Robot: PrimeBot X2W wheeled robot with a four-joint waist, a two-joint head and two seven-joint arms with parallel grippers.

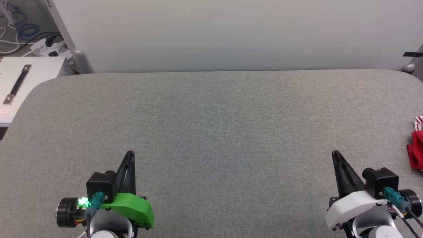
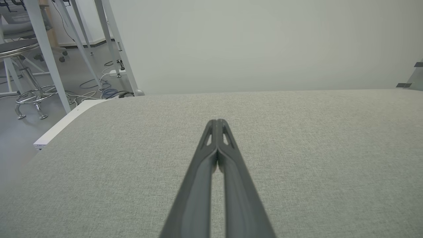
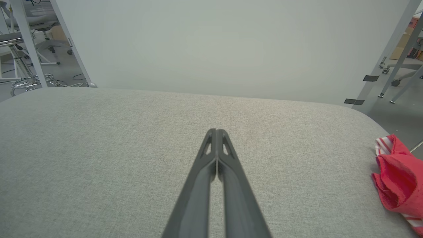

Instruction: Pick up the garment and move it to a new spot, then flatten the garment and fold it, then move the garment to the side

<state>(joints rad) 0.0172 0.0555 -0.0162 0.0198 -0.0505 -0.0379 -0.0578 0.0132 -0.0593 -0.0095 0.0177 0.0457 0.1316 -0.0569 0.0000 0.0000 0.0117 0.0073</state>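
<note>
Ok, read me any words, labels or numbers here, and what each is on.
None can be read.
The garment lies bunched at the right edge of the table, showing only red fabric and striped trim, no lettering.
The white case bears a faint mark, too blurred to read.

No legible txt, labels, brands or nos. anywhere on what's in view.

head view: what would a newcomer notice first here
The crumpled red garment, bunched at the right edge of the grey table, stands out most. Next come the two grippers at the bottom, both shut and holding nothing: the left gripper backed in bright green, the right gripper in white.
</note>
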